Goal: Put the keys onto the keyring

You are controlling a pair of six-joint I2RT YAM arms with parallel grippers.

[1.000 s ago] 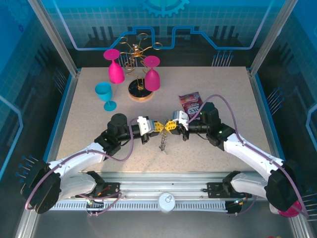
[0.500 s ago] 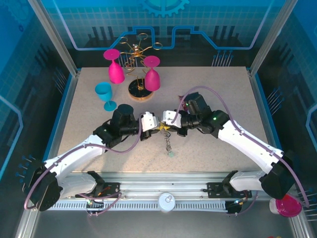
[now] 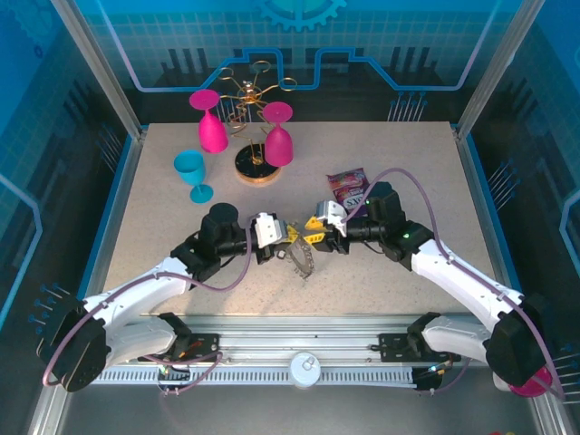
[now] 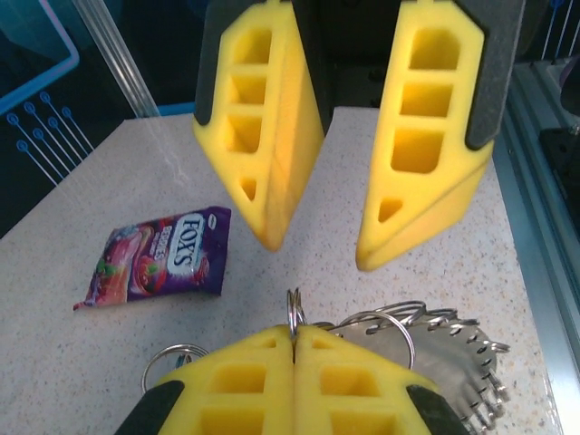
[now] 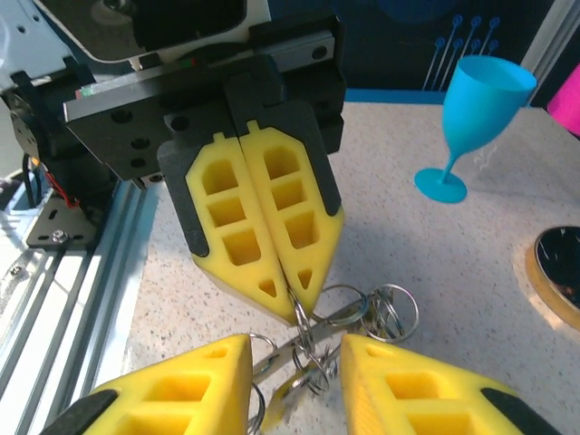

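Near the middle of the table [image 3: 408,154], left gripper [image 4: 293,340] clamps a loop of the keyring [image 4: 453,362]; right gripper [image 5: 297,349] gapes (blue goblet [image 5: 480,100] upright, far-left).

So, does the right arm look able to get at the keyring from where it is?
Probably yes. The right gripper has its jaws open and facing the keyring, whose wire loops lie just ahead of them. The left gripper is shut on one loop, leaving the rest free.

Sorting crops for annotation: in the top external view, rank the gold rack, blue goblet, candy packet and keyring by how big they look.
1. gold rack
2. blue goblet and candy packet, about alike
3. keyring, partly hidden, so unsure
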